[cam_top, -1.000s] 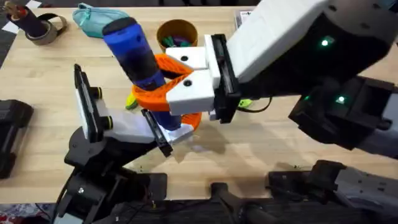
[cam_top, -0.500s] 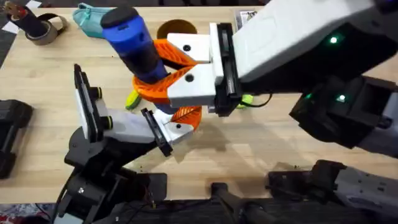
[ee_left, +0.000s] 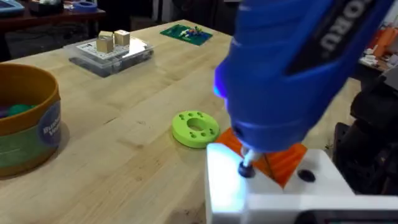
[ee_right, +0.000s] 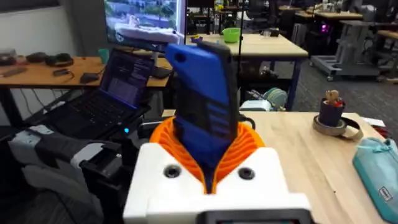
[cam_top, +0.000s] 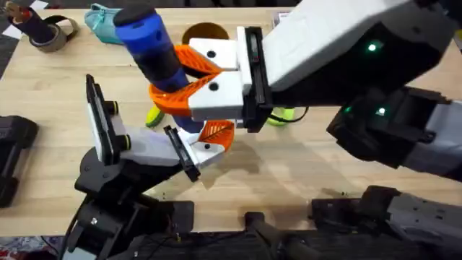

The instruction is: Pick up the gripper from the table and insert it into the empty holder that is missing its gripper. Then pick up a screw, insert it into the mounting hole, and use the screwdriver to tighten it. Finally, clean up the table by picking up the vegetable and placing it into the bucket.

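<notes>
my right gripper (cam_top: 177,79) is clamped round the screwdriver (cam_top: 148,45), tip down over the holder (cam_top: 148,148); i should keep it upright on the screw while turning.

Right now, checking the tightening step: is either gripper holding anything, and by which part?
The right gripper is shut on the screwdriver, clamping its blue body around the middle.
</notes>
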Controlling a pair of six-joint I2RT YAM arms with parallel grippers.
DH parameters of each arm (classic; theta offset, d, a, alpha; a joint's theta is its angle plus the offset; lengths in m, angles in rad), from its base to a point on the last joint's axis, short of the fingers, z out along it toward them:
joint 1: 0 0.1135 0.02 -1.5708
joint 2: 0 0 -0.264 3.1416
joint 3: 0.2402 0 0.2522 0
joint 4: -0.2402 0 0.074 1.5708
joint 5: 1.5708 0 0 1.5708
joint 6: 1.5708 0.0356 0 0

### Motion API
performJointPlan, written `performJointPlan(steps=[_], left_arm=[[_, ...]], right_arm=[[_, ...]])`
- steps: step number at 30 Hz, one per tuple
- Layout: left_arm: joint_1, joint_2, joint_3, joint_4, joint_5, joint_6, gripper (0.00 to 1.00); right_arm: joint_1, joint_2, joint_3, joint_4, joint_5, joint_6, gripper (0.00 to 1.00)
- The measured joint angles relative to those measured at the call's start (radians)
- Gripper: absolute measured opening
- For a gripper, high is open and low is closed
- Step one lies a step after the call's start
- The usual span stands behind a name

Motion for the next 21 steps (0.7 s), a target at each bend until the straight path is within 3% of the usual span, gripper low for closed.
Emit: performJointPlan(steps=[21], left_arm=[[0.0, 0.0, 0.0, 0.0, 0.0, 0.0, 0.011]], right_arm=[[0.0, 0.0, 0.0, -0.013, 0.036, 0.017, 0.031]])
